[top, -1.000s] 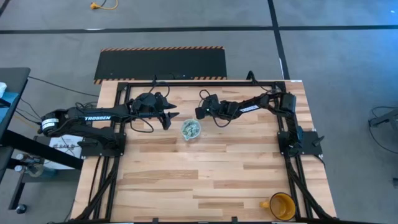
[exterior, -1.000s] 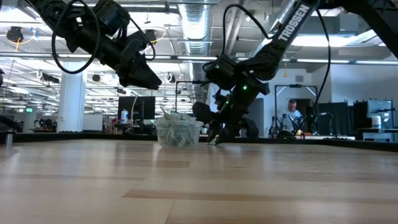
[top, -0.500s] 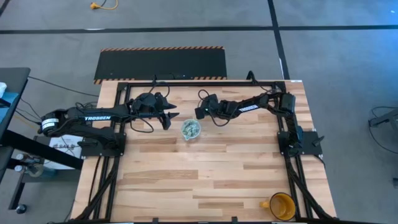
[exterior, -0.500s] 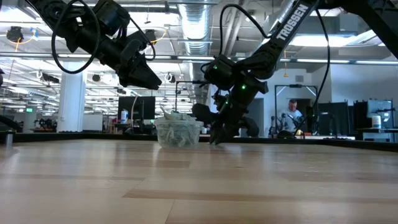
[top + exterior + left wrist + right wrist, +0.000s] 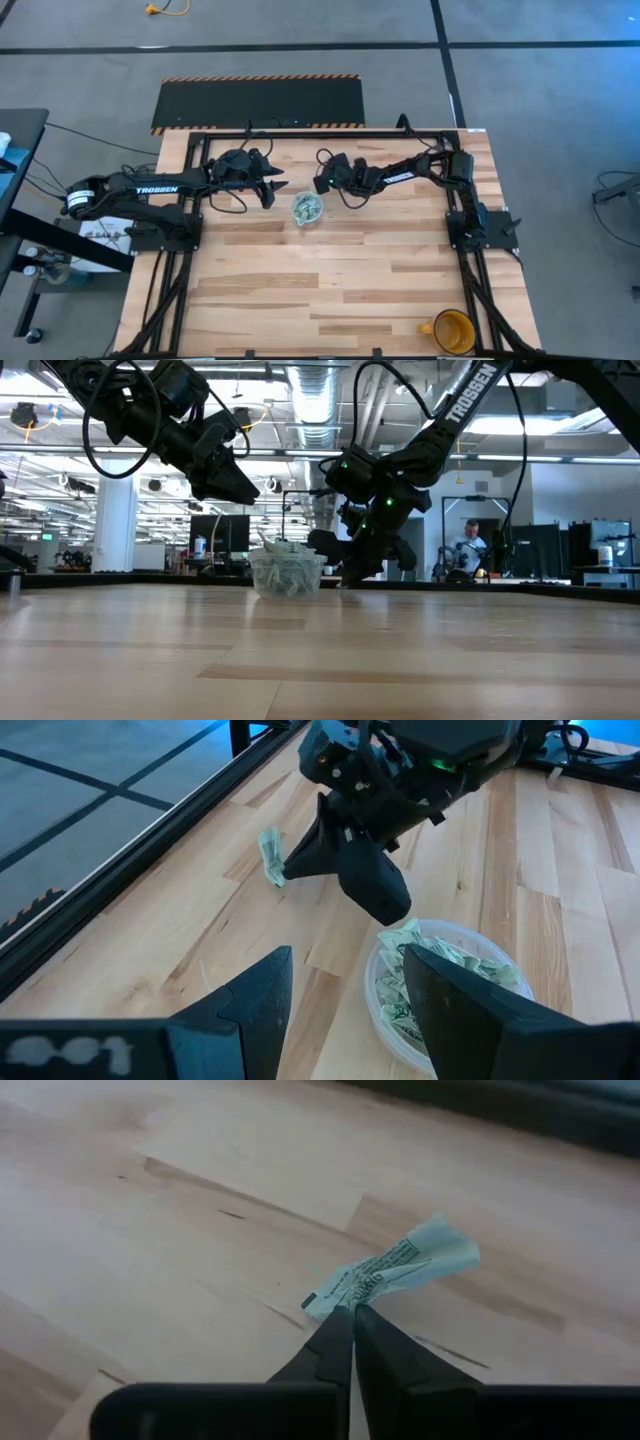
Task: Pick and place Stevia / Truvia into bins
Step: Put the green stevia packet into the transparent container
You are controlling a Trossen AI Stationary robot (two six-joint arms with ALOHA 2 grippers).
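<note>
Cup (image 5: 306, 208) full of sachets (image 5: 455, 960); right end effector (image 5: 352, 1318) pinching sachet (image 5: 395, 1270); left end effector (image 5: 345, 982) released.

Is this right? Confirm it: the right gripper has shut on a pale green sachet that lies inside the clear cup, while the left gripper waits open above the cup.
Not quite. The right gripper has shut on a pale green sachet, but that sachet lies on the bare table, outside the clear cup, as the right wrist and left wrist views show. The left gripper does wait open above the cup.
</note>
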